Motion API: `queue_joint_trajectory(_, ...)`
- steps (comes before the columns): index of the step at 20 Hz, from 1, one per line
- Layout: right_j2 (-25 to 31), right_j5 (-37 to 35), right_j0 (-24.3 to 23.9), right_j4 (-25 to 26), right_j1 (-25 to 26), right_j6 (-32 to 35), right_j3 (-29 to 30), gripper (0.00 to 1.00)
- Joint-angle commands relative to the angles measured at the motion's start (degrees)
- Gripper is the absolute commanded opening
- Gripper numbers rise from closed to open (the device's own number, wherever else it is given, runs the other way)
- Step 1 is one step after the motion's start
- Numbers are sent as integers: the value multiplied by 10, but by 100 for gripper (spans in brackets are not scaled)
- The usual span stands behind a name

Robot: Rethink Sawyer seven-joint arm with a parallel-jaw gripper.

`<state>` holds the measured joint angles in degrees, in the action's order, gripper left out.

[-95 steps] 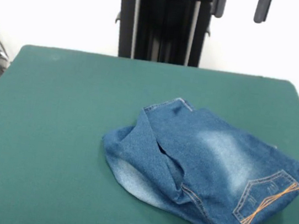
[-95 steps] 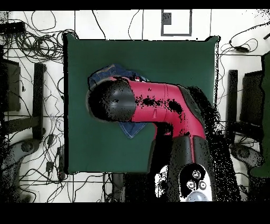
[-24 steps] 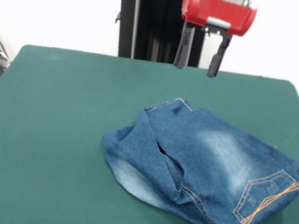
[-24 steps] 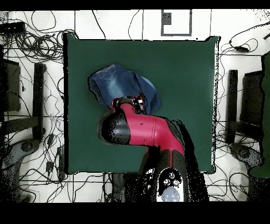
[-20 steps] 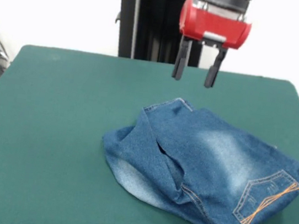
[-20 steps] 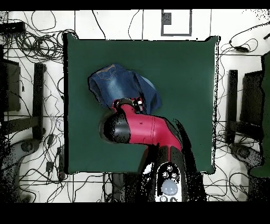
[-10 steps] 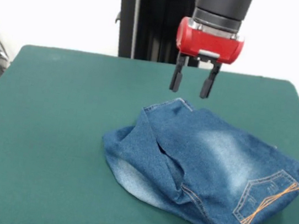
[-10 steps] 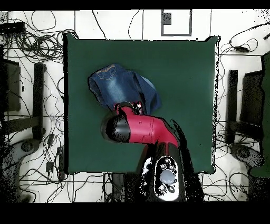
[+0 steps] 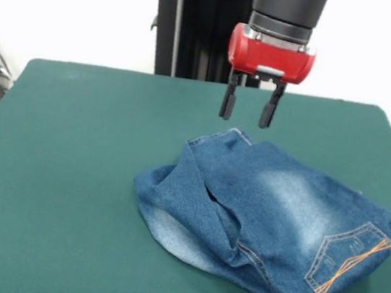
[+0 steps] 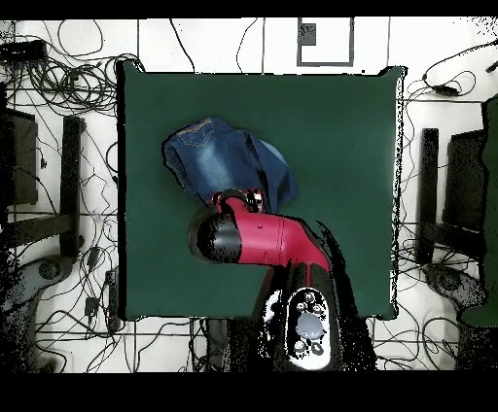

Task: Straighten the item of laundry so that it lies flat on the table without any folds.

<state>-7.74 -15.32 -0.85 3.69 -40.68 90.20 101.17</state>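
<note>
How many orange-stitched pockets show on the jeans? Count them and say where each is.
1. One orange-stitched pocket shows on the jeans, at the end of the heap farthest from the open gripper. A second may be hidden in the folds.

The gripper [image 9: 247, 111], earlier only seen as tips at the top edge, has been lowered with fingers apart to just above the far edge of the jeans [image 9: 273, 216].
</note>
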Motion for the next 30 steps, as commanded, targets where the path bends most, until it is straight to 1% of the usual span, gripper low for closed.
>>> queue_joint_trajectory(1,10,-25,10,-25,-2,126,45,100)
queue_joint_trajectory(7,5,-22,7,-25,-6,127,48,100)
queue_joint_trajectory(10,0,-9,9,-29,-8,139,64,100)
queue_joint_trajectory(12,-6,-8,12,-40,-8,154,70,100)
queue_joint_trajectory(17,-28,-31,28,-62,-11,174,74,100)
queue_joint_trajectory(18,-37,-37,36,-68,-9,180,73,100)
queue_joint_trajectory(20,-65,-24,59,-89,-3,209,71,100)
queue_joint_trajectory(22,-98,-58,84,-106,1,225,60,100)
queue_joint_trajectory(23,-105,-69,89,-110,-1,223,58,100)
queue_joint_trajectory(26,-102,-62,90,-128,0,218,65,100)
queue_joint_trajectory(30,-81,-21,79,-147,-1,218,91,100)
